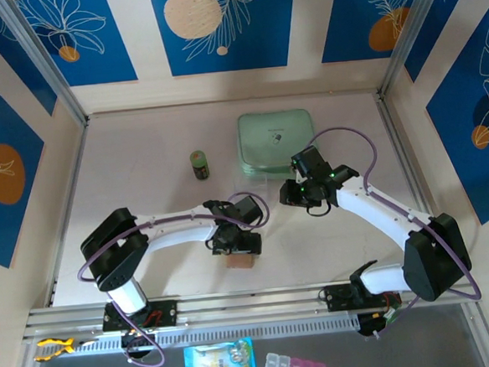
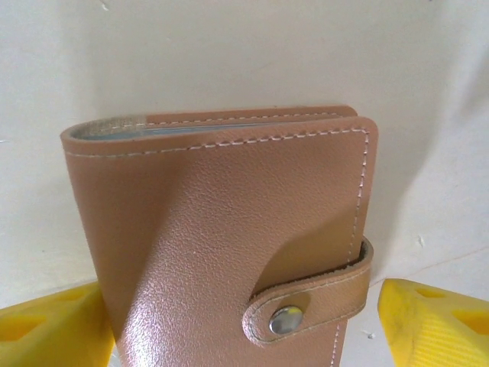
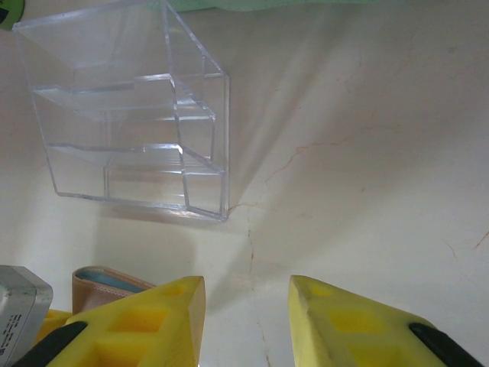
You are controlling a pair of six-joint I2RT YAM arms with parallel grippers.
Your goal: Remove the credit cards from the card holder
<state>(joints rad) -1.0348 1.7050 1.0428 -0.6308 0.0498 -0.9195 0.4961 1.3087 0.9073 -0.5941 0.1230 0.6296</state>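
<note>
Pale desk (image 1: 145,199), walled by blue-patterned panels (image 1: 217,26), seen from above. The holder (image 1: 242,262) lies low in the centre of the frame, close to the rail (image 1: 261,304) along the desk's near edge. In the left wrist view it is shut: the strap (image 2: 336,287) wraps its lower right edge and the snap (image 2: 286,319) is fastened. The cards are hidden within; grey pocket edges (image 2: 114,128) show at the upper left of the cover.

The left tool (image 1: 237,246) sits over the holder, spread wide, with a yellow finger (image 2: 46,329) on either side. Whether the fingers touch the leather cannot be told. The right tool (image 3: 246,294) hangs above and to the right of the holder in the top view, set narrow and empty. A clear organiser (image 3: 130,130) stands just ahead of it.

Step in hand, as judged: securing the closed holder; opening is not yet begun. The next move probably calls for one tool to pin the cover while the other pries the strap off its snap, a small, stiff target.

Room: open desk lies left of the holder and above it toward the jar (image 1: 199,164). The organiser and the green case (image 1: 276,139) crowd the upper centre. The rail leaves little margin below.
</note>
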